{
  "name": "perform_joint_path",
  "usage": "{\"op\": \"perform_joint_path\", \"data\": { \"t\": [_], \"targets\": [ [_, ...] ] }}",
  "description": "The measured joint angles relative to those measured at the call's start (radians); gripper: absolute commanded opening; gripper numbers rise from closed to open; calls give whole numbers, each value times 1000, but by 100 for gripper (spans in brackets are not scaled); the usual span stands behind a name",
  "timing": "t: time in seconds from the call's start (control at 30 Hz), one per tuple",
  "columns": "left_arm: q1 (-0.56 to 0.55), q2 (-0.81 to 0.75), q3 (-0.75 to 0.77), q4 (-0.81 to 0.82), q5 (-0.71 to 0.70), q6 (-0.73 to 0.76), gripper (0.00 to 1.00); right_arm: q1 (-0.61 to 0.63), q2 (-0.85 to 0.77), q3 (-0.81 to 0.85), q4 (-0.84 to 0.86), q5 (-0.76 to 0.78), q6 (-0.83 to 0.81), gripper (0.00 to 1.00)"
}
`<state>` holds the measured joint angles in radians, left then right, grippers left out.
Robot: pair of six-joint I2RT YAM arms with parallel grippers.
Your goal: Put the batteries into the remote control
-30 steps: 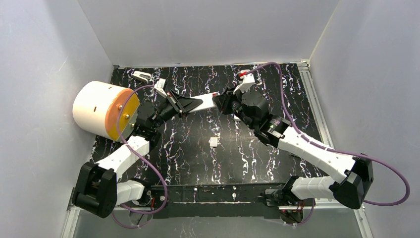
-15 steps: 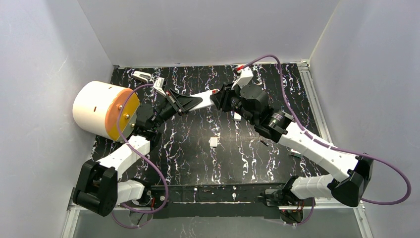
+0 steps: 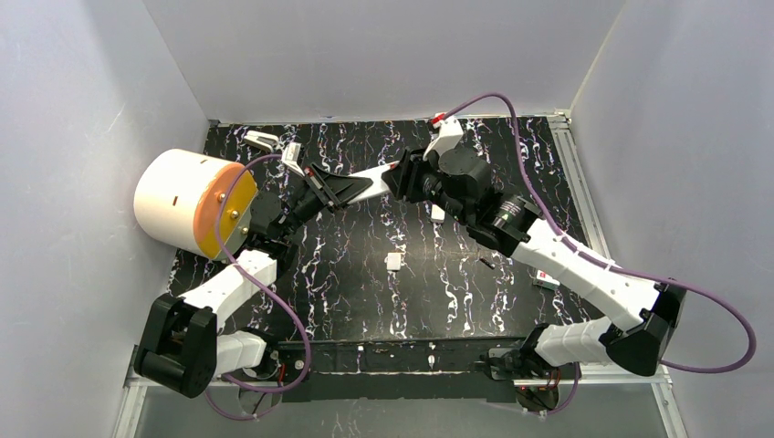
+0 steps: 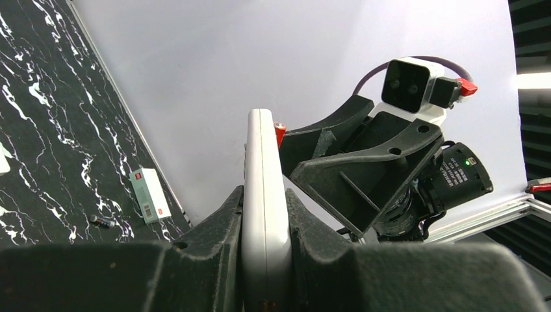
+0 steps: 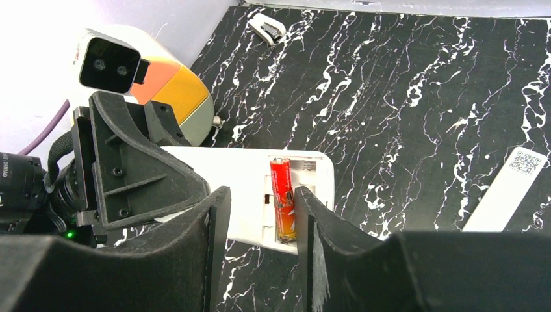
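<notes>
My left gripper (image 3: 339, 189) is shut on a white remote (image 3: 376, 174) and holds it above the table, battery bay toward the right arm. In the left wrist view the remote (image 4: 262, 149) stands edge-on between the fingers (image 4: 221, 214). My right gripper (image 3: 402, 179) is at the remote's free end, open (image 5: 260, 218). An orange-red battery (image 5: 282, 196) lies in the open bay of the remote (image 5: 227, 169). The right finger (image 5: 305, 221) stands right beside it; I cannot tell if they touch. A small dark battery (image 3: 486, 264) lies on the table.
A big white and orange cylinder (image 3: 187, 201) stands at the left. A small white cover piece (image 3: 393, 261) lies mid-table. A white strip with a QR label (image 5: 507, 185) lies under the right arm. A small box (image 3: 548, 279) lies right, a white clip (image 3: 262, 140) far left.
The right arm has risen a little and opened its gripper, staying at the remote's end. Its forearm has uncovered the small box and the dark battery. The left arm holds still.
</notes>
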<state>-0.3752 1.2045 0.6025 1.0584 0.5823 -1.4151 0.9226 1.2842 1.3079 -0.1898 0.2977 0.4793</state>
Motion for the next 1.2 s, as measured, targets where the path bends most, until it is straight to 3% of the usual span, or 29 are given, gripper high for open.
{"op": "perform_joint_path", "data": {
  "t": [0.37, 1.2],
  "targets": [
    [0, 2, 0, 18, -16, -6, 0, 9, 51, 99, -92, 38, 14, 51],
    [-14, 2, 0, 25, -17, -5, 0, 9, 37, 144, -137, 60, 7, 52]
  ]
}}
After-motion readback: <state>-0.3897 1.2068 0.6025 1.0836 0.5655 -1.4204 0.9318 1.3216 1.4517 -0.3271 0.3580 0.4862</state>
